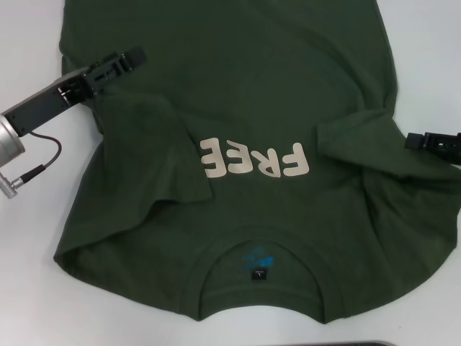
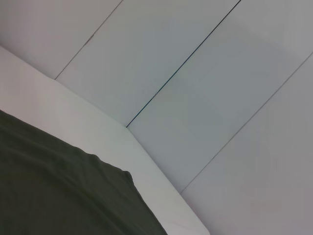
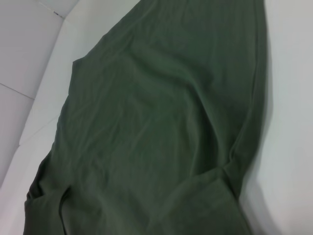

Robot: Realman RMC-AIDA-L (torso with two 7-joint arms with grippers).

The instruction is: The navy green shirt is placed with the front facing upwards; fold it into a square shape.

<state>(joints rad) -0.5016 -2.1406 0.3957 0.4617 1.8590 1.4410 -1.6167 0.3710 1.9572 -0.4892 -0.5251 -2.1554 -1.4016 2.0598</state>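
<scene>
Head view shows the navy green shirt (image 1: 245, 108) flat on the white counter (image 1: 29, 245), collar at 6 o'clock, both sleeves folded inward, left hand (image 1: 119, 63) at 10 and right hand (image 1: 432, 140) at 3 o'clock; I cannot tell either's grip.

The navy green shirt (image 1: 252, 94) is lying on the table (image 1: 29, 238), collar (image 1: 261, 252) nearest the robot. The left gripper (image 1: 133, 58) is sitting over its left side, the right gripper (image 1: 414, 139) over its right.
</scene>
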